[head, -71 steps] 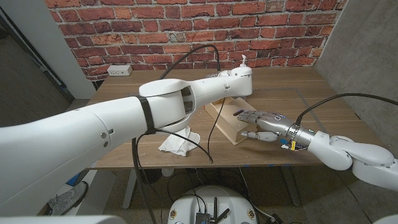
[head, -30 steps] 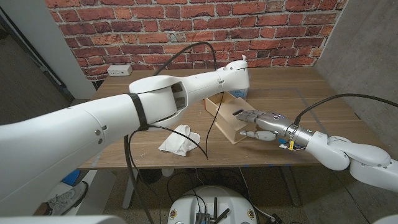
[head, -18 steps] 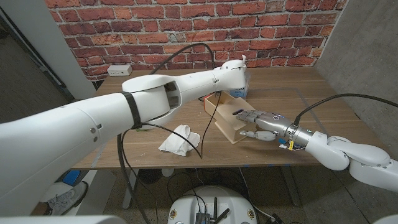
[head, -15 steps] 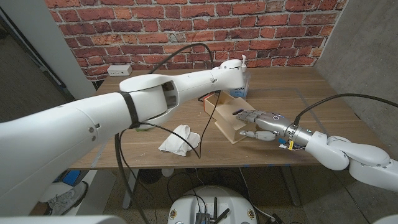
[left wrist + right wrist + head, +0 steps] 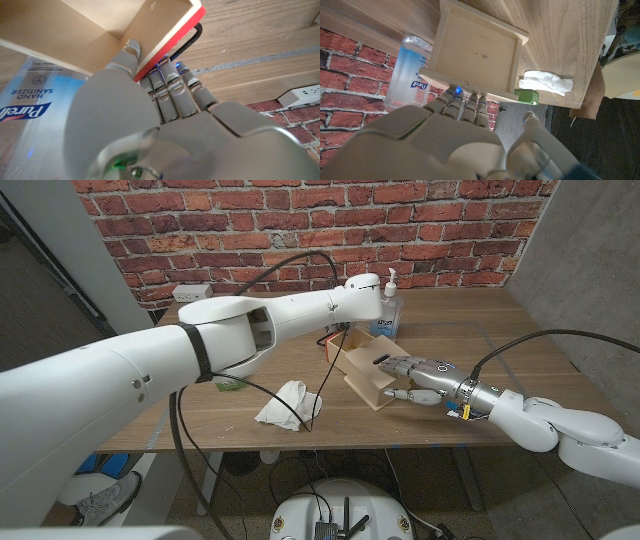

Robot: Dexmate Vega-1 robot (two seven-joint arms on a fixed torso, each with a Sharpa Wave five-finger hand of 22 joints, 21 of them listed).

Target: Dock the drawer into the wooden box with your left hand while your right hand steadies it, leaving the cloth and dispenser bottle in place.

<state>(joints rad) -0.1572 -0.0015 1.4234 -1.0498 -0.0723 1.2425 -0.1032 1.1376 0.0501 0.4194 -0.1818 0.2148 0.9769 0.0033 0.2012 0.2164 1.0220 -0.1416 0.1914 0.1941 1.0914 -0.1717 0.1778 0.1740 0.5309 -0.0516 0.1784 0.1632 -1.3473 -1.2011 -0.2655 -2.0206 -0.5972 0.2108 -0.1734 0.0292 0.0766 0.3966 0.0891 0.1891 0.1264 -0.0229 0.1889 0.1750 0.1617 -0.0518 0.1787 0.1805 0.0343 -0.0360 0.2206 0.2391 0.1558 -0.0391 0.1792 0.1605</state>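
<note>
1. Wooden box [image 5: 372, 372] sits mid-table on the wooden table [image 5: 500, 350], open side up in the right wrist view, nothing seen inside its tray-like hollow.
2. Right hand [image 5: 412, 380] lies on the box's near-right side: fingers [image 5: 465, 102] laid over the rim, thumb apart below (so it presses/steadies rather than wraps). It grips nothing fully; fingers are together against the wood.
3. Left arm reaches across from the left; left hand [image 5: 150, 100] is at the box's far-left end, hidden behind the wrist in the head view.
4. Left wrist view: the hand pinches a wooden panel w/ a red edge, the drawer [image 5: 160, 35], thumb on one face and fingers on the other beside a black wire handle [image 5: 192, 37].
5. How far the drawer is into the box: can't tell from these views.
6. Dispenser bottle [image 5: 389, 308] (clear, "Purell hand sanitizer" label) stands upright just behind the box, near the left hand.
7. White cloth [image 5: 287, 404] lies crumpled left of the box, toward the front edge, apart from it.
8. Small green item [image 5: 228, 384] lies further left; a white power strip [image 5: 193, 293] sits at the table's back-left corner by the brick wall.
</note>
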